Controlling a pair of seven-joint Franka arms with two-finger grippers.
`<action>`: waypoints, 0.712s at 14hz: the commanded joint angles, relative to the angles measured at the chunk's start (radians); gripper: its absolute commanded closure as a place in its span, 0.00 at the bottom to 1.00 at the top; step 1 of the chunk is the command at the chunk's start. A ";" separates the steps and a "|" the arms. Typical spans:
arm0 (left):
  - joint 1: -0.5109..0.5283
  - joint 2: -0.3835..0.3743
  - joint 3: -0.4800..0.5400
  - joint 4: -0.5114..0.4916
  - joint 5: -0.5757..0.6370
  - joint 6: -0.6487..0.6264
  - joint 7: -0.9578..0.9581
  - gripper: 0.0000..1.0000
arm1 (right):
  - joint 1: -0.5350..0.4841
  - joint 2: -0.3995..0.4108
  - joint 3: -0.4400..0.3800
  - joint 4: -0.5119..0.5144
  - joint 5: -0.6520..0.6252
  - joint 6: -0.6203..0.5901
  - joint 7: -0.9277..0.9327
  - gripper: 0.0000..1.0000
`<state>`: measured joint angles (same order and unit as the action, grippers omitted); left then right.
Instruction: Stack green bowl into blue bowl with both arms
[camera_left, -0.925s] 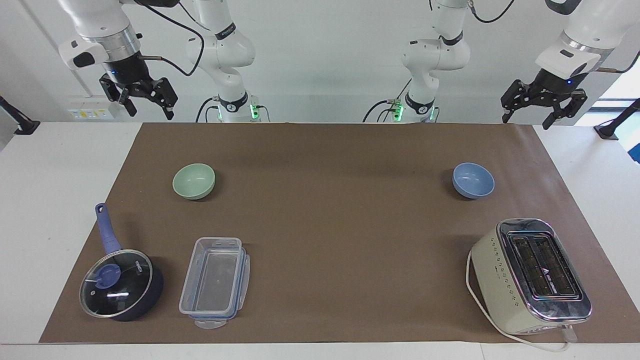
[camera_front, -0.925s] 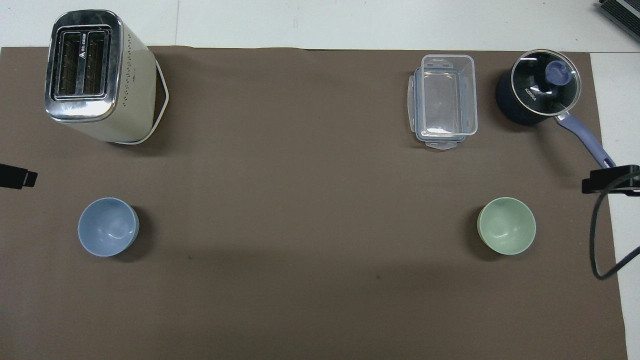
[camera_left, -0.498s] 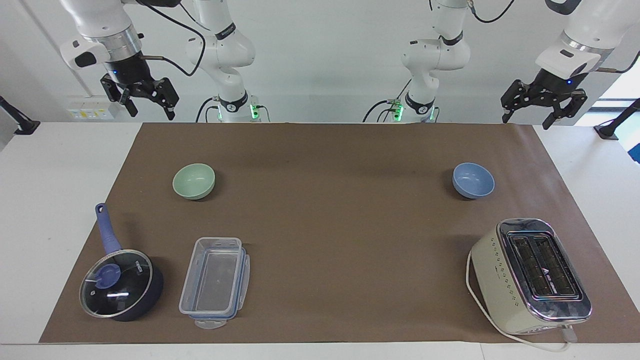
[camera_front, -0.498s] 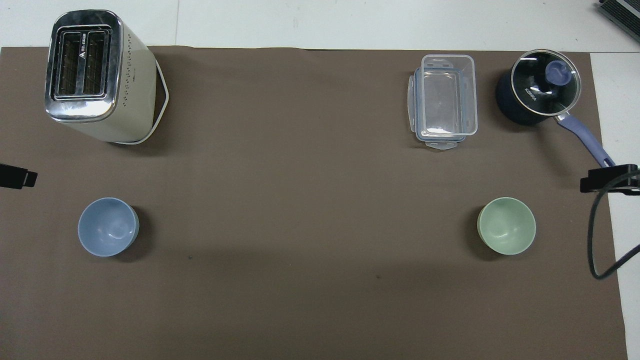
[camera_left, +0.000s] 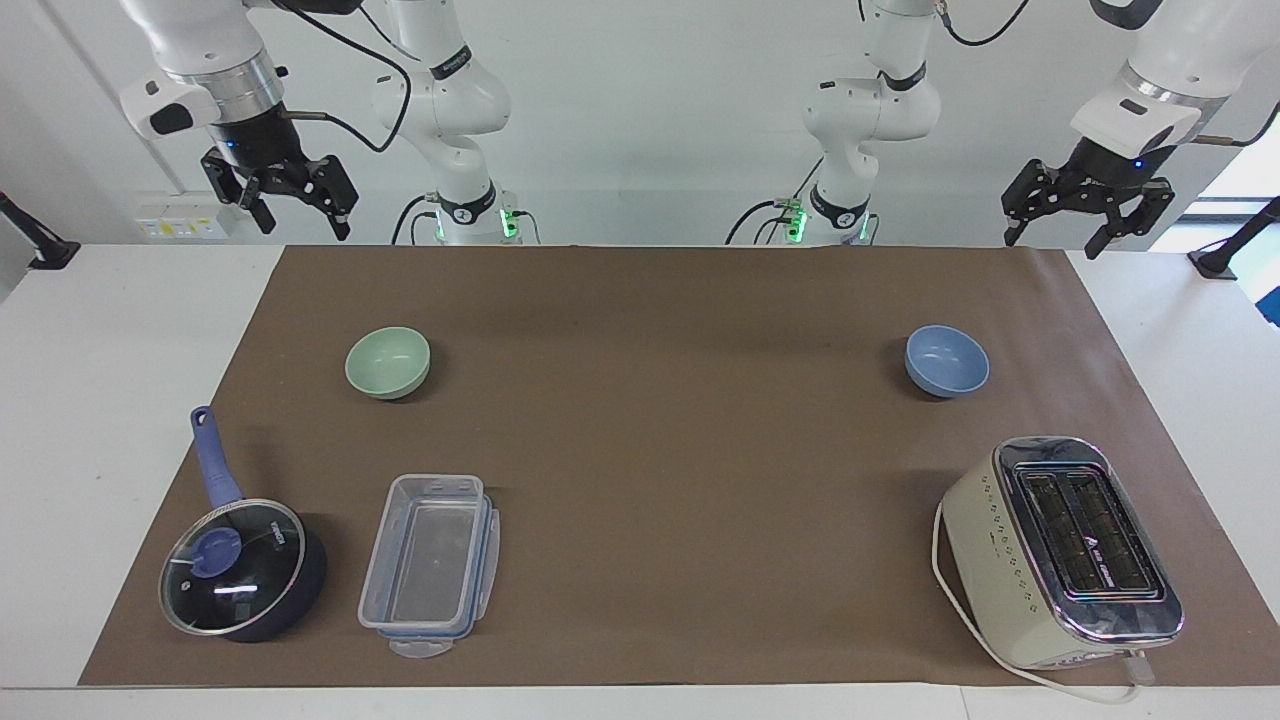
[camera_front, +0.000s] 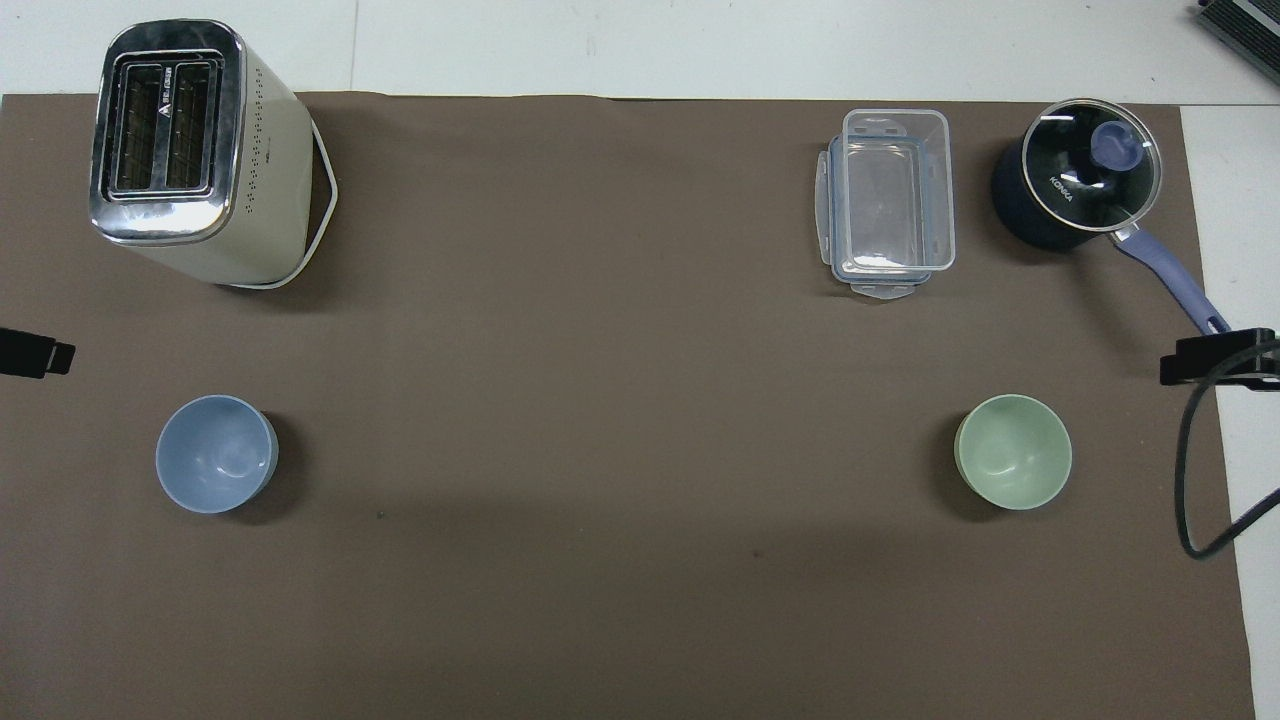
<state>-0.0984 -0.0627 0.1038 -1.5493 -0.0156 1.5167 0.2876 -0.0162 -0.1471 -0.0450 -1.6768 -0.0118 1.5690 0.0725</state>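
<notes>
Green bowl upright on the brown mat, toward the right arm's end of the desk, in the half nearer the robots; empty, untouched. Blue bowl upright at about the same depth, toward the left arm's end; the two bowls well apart, bare mat between them.

Right gripper raised over the robots' edge of the desk near the right arm's corner, fingers apart, holding nothing. Left gripper raised near the left arm's corner at the same edge, fingers apart, empty.

Change over the last second: right gripper shifted slightly and now holds steady; left gripper and both bowls unchanged. Judgement: task not begun, no bowl lifted; arms at the start of an approach at most.

Along the edge farthest from the robots: saucepan and clear container toward the right arm's corner, toaster toward the left arm's corner.
</notes>
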 joint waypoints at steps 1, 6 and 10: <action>0.006 -0.002 -0.003 0.009 -0.003 -0.015 0.007 0.00 | -0.005 -0.006 0.004 -0.007 0.000 0.014 -0.031 0.00; 0.006 -0.002 -0.003 0.006 -0.003 -0.016 0.013 0.00 | -0.005 -0.006 0.005 -0.006 0.001 0.014 -0.031 0.00; 0.008 0.001 -0.003 0.012 -0.001 -0.010 0.015 0.00 | -0.005 -0.006 0.005 -0.007 0.001 0.014 -0.031 0.00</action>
<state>-0.0984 -0.0627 0.1038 -1.5495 -0.0156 1.5163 0.2881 -0.0154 -0.1471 -0.0447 -1.6768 -0.0118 1.5691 0.0716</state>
